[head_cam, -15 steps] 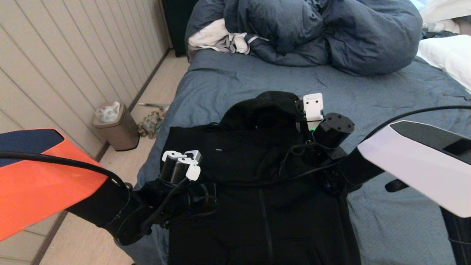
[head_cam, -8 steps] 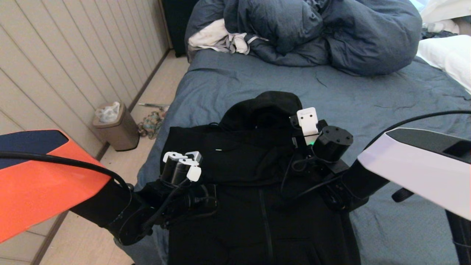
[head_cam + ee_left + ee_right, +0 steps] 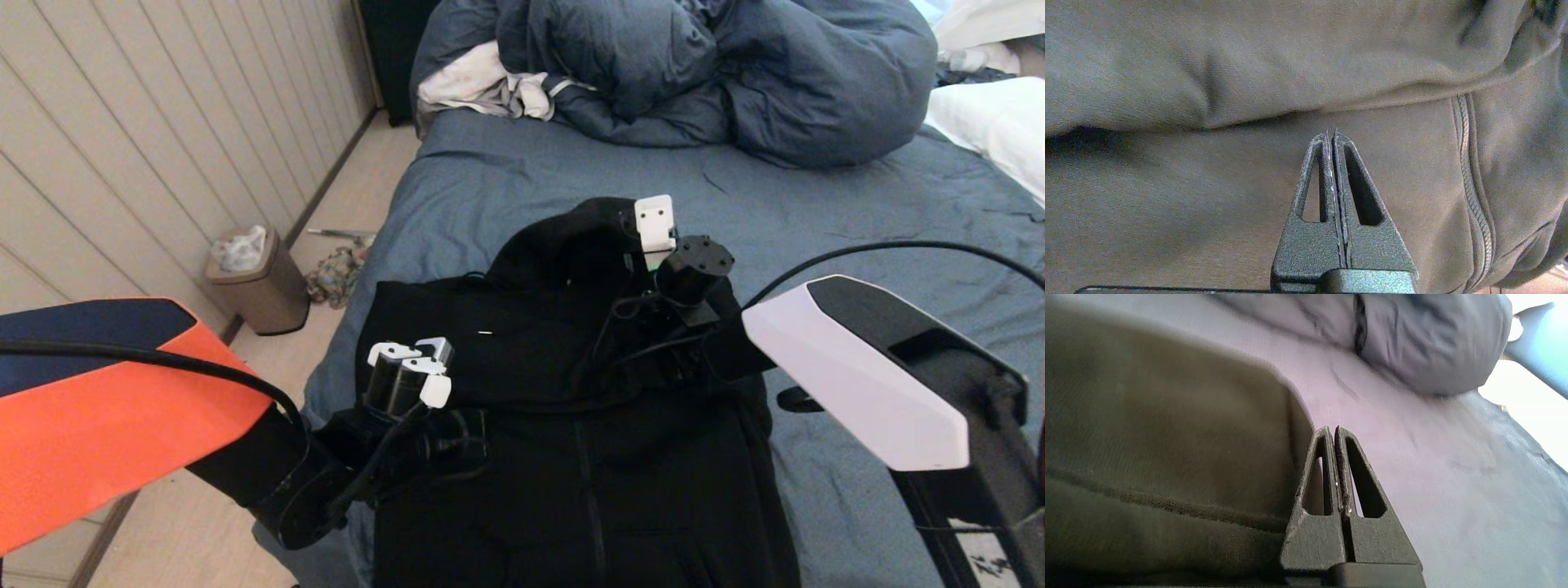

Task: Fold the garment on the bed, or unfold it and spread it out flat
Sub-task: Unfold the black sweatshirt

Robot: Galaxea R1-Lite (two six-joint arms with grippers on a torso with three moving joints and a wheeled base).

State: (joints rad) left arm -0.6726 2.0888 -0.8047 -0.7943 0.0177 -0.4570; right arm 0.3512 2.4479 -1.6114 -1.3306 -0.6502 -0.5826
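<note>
The garment (image 3: 539, 351), a black zip-front hoodie, lies front up on the bed (image 3: 816, 212), its hood (image 3: 588, 237) at the far end and its sleeves folded across the chest. My left arm (image 3: 400, 384) is at the hoodie's left side. Its gripper (image 3: 1333, 132) is shut and empty, low over the fabric just before a folded edge (image 3: 1249, 118), with the zip (image 3: 1470, 171) beside it. My right arm (image 3: 686, 269) reaches to the hood's right side. Its gripper (image 3: 1336, 428) is shut and empty at the hood's edge (image 3: 1286, 428), over the sheet (image 3: 1433, 465).
A puffy blue-grey duvet (image 3: 694, 73) and a white and grey cloth (image 3: 482, 86) are heaped at the bed's far end. A white pillow (image 3: 996, 122) lies at the far right. On the floor left of the bed stand a bin (image 3: 257, 282) and a rag (image 3: 335, 273).
My right arm dipped, then swung left and farther up the bed towards the hood, its gripper still shut. The left arm has hardly moved.
</note>
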